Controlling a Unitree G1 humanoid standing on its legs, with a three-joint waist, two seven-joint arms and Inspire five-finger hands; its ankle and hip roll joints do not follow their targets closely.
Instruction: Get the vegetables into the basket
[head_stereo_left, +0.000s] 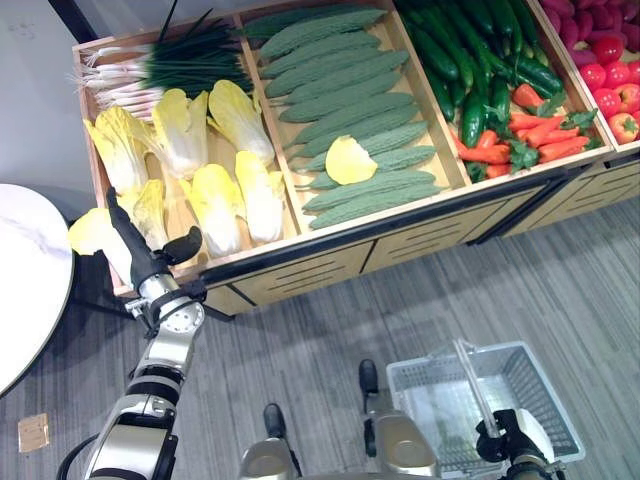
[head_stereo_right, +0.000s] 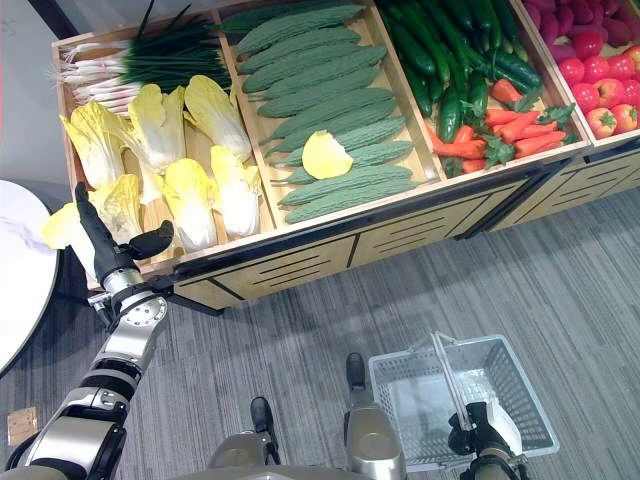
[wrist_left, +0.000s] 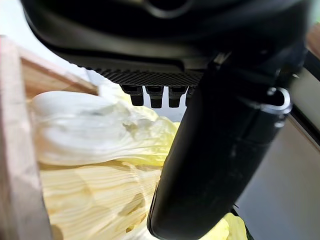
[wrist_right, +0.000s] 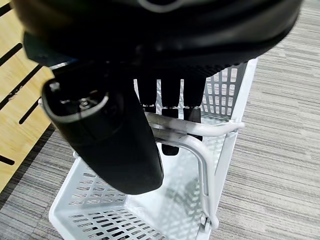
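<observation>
At the lower right of the left eye view, the right hand has its fingers curled round the handle of the white plastic basket, keeping it low and level before the wooden produce stand so a vegetable can drop straight in. The basket looks empty. At the left edge, the left hand reaches with straight fingers and spread thumb over the nearest napa cabbage, holding nothing, apparently lining up a grasp. More cabbages lie in that compartment, bitter gourds beside them.
</observation>
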